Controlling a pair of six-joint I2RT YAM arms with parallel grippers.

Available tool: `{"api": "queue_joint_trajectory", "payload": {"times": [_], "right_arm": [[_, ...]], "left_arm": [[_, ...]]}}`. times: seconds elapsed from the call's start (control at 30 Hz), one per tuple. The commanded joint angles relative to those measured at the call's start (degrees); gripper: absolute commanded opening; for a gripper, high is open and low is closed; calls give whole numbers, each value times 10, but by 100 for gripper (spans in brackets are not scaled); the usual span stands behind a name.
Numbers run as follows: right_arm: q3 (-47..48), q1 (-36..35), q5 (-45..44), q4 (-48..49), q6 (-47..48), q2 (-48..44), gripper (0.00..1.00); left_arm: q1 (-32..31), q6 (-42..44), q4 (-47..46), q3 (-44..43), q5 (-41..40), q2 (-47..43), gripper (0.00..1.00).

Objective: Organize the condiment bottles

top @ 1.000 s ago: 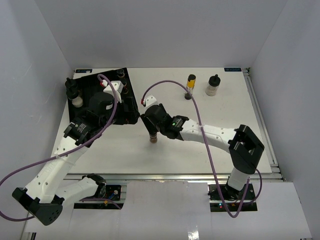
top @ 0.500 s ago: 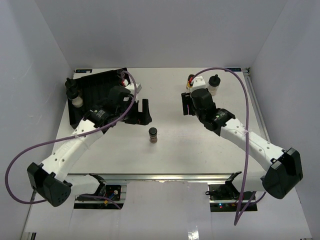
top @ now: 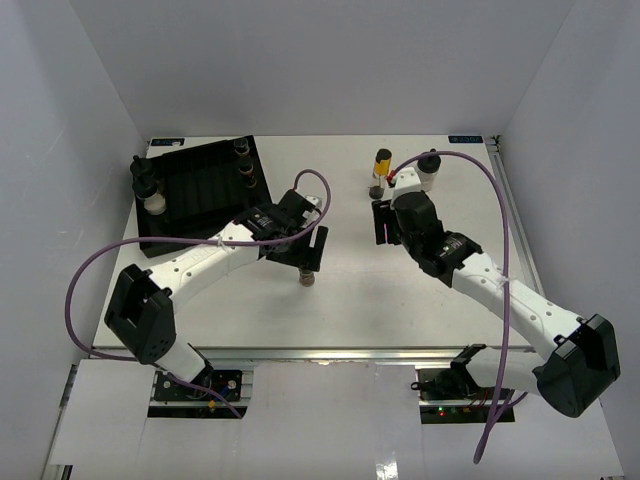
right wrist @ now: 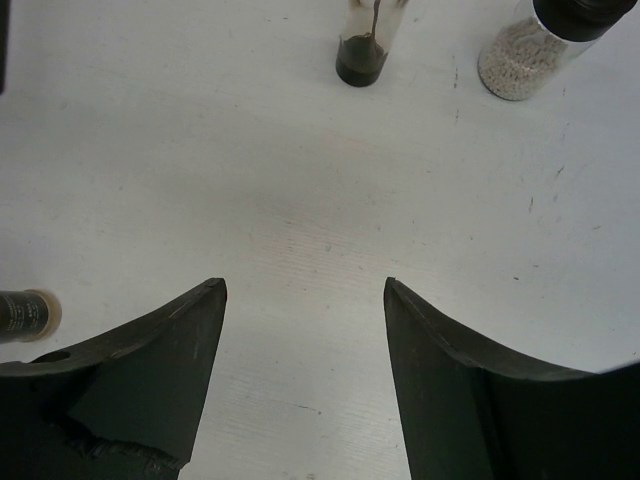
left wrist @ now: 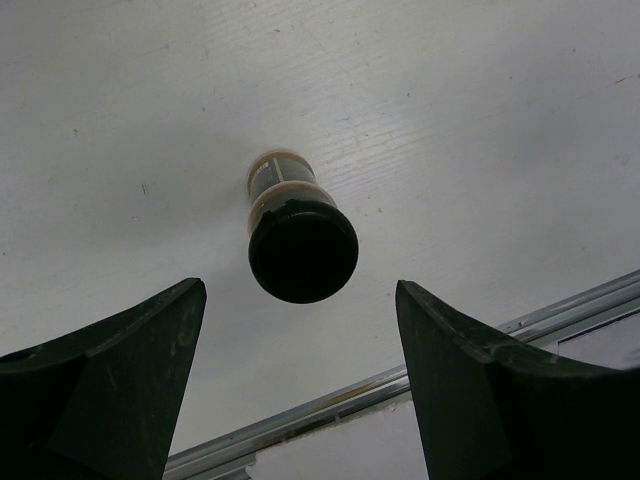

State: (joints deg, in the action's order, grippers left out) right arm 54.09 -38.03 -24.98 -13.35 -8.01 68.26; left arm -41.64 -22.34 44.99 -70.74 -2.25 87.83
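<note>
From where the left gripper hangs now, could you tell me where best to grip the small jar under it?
Take the jar by its black cap, coming straight down. It stands upright and alone on the table, its round cap the widest part, and the open left gripper has a finger to each side of it.

You're looking at a white, lightly scuffed table [top: 350, 310] boxed in by plain white walls: a back wall [top: 320, 60], a left wall [top: 50, 150] and a right wall [top: 590, 120]. An aluminium rail [top: 330, 353] runs along its near edge. Small blue labels [top: 165, 141] mark both far corners. The light is soft and even.
</note>
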Motion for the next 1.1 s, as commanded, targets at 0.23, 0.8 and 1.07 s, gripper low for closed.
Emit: {"api": "queue_joint_trajectory", "payload": {"times": [0.23,0.8,1.07], "right_arm": [[-6,7,3,24,13,-50,71],[-25,7,13,38,14,-68,71],[-23,7,32,38,12,-64,71]], "left_arm": [[-12,-17,-19,1,-42,45,80],[-17,-30,-35,-8,-61,74,35],[-12,-47,33,-95,-152,72,0]]}}
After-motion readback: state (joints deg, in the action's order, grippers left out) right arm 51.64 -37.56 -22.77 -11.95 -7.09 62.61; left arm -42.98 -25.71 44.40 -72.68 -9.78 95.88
